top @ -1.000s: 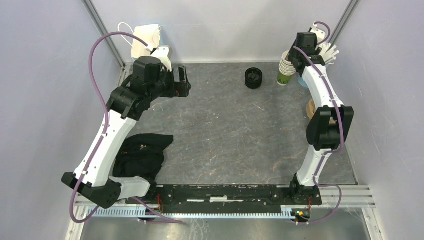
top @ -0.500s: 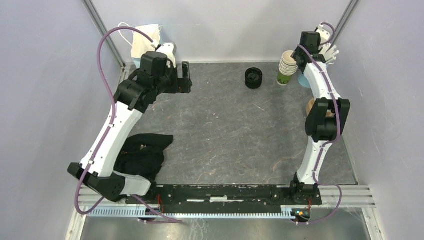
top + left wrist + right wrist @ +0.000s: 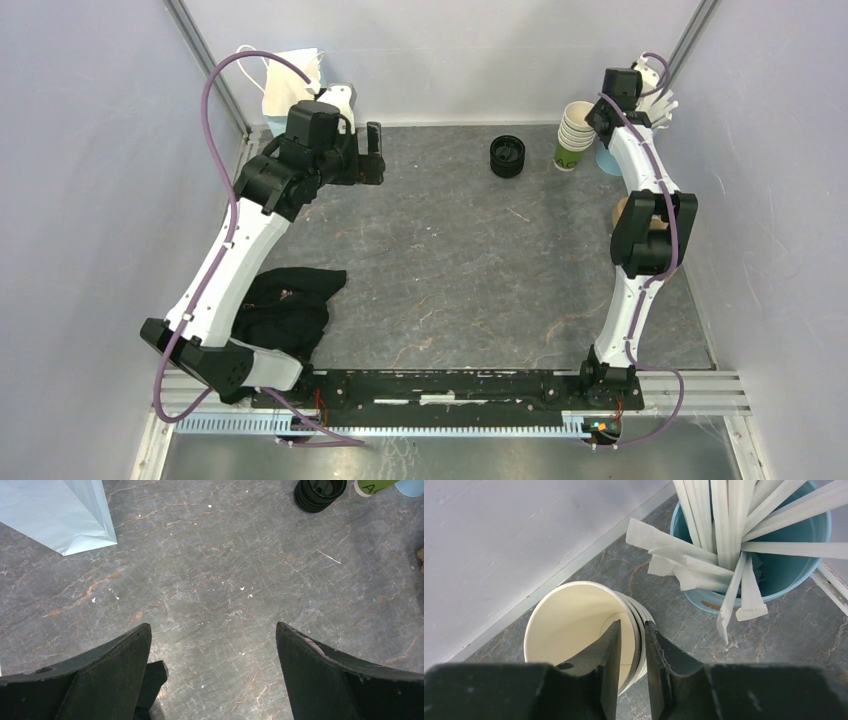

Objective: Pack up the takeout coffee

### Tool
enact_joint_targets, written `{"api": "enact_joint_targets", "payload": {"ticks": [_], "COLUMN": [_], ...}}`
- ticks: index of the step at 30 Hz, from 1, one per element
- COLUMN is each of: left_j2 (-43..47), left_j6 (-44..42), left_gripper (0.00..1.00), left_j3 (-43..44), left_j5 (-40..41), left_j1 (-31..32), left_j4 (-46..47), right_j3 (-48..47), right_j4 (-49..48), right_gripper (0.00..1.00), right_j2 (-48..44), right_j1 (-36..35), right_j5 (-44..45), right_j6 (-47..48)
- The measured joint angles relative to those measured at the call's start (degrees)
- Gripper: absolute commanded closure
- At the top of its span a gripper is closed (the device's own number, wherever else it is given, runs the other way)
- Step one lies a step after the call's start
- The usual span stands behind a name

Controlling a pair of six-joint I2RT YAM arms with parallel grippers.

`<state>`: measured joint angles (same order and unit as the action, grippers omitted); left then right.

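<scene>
No lidded green cup shows in any view. A stack of lidless cream-rimmed paper cups stands at the back right. My right gripper is at its top. In the right wrist view the jaws straddle the stack's rim, one finger inside and one outside, closed to a narrow gap on it. A stack of black lids sits left of the cups and shows in the left wrist view. My left gripper is wide open and empty above bare table.
A white paper bag stands in the back left corner, with its edge in the left wrist view. A teal cup of wrapped white sticks stands right of the cup stack. A black cloth lies front left. A brown object is partly hidden by the right arm.
My left arm moved only slightly with the gripper still open. My right gripper shifted slightly down and sideways, and the top of the cup stack leans a little more to the right.
</scene>
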<state>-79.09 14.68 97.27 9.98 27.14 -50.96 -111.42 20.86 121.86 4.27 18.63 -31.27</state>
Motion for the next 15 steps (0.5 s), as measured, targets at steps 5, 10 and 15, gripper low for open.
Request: {"api": "enact_joint_targets", "payload": {"ticks": [5, 10, 15], "left_j2": [-0.1, -0.1, -0.1], "left_j6": [0.0, 0.0, 0.0], "left_gripper": [0.00, 0.00, 0.00], "left_j3": [0.2, 0.3, 0.3], "left_j5": [0.0, 0.0, 0.0], "left_j1": [0.0, 0.0, 0.0], "left_j4": [0.0, 0.0, 0.0], "right_j3": [0.0, 0.0, 0.0], "right_j4": [-0.2, -0.2, -0.2], "right_gripper": [0.78, 0.87, 0.92], "right_j2": [0.0, 0.0, 0.0], "right_j1": [0.3, 0.4, 0.4], "right_j5": [-0.6, -0.8, -0.9], "right_j6": [-0.3, -0.5, -0.7]}}
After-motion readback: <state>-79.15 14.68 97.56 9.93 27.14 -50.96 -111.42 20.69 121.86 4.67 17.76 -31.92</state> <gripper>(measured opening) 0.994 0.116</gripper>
